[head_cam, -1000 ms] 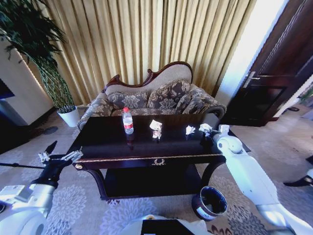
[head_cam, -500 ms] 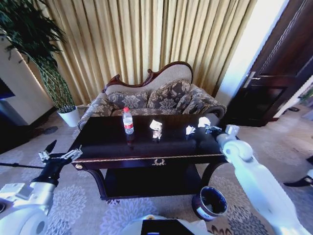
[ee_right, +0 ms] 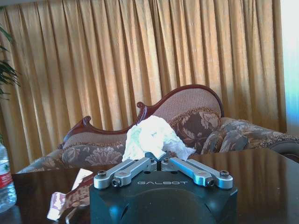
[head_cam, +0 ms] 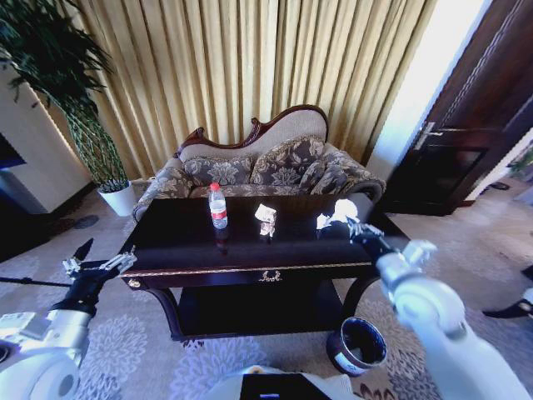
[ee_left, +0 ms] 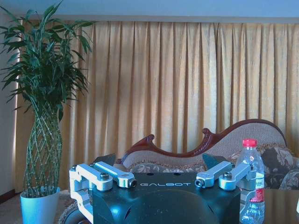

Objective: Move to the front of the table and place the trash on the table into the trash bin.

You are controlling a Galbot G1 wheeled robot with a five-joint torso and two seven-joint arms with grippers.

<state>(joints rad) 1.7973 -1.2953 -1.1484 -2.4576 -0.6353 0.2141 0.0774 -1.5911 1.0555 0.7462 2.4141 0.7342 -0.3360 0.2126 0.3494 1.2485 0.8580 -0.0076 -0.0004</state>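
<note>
On the dark glossy table [head_cam: 179,243] a clear bottle with a red cap [head_cam: 217,206] stands upright at the back left. A crumpled wrapper [head_cam: 266,219] lies mid-table and a small whitish paper scrap [head_cam: 322,222] lies further right. My right gripper [head_cam: 353,223] hovers over the table's right end, shut on a crumpled white paper ball [head_cam: 343,209]. In the right wrist view the paper ball [ee_right: 152,136] sits pinched in the right gripper [ee_right: 159,157], above the tabletop. My left gripper [head_cam: 96,263] stands open and empty off the table's left front corner. The trash bin [head_cam: 358,343] stands on the carpet by the right front leg.
A patterned sofa [head_cam: 266,167] stands close behind the table, with gold curtains beyond it. A tall plant in a white pot [head_cam: 119,198] is at the back left. A dark door [head_cam: 470,142] is at the right. Carpet lies open in front of the table.
My right gripper has lifted the paper ball off the tabletop, and the right arm has drawn back toward me. The left arm and the other items have not moved.
</note>
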